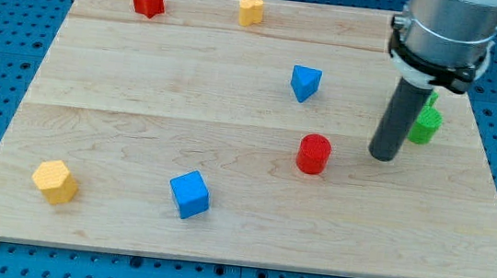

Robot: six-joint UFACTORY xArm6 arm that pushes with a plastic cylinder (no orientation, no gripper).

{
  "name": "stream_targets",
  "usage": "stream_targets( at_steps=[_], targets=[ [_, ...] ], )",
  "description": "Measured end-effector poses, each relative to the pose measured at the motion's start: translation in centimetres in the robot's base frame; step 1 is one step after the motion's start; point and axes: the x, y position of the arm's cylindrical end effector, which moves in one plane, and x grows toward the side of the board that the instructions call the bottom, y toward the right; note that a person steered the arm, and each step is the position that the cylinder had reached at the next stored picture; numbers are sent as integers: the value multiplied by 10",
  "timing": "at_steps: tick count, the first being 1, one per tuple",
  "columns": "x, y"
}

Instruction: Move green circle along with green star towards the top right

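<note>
A green block [426, 126] lies at the view's right, partly hidden behind my rod; a second green piece [433, 101] peeks out just above it, so I cannot tell which is the circle and which the star. My tip [382, 157] rests on the board just left of and slightly below the green blocks, and to the right of the red cylinder [314, 153].
A blue triangular block [304, 82] sits up and left of my tip. A red star [148, 0] and a yellow block [251, 11] lie near the top edge. A blue cube [190, 194] and a yellow hexagon [54, 182] lie at the bottom left.
</note>
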Motion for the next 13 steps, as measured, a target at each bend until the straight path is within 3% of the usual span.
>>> stream_targets(
  at_steps=[2,6,8,9,11,13],
  targets=[
    [-6,38],
    [-52,49],
    [-14,81],
    [-15,99],
    [-39,102],
    [-78,68]
  ],
)
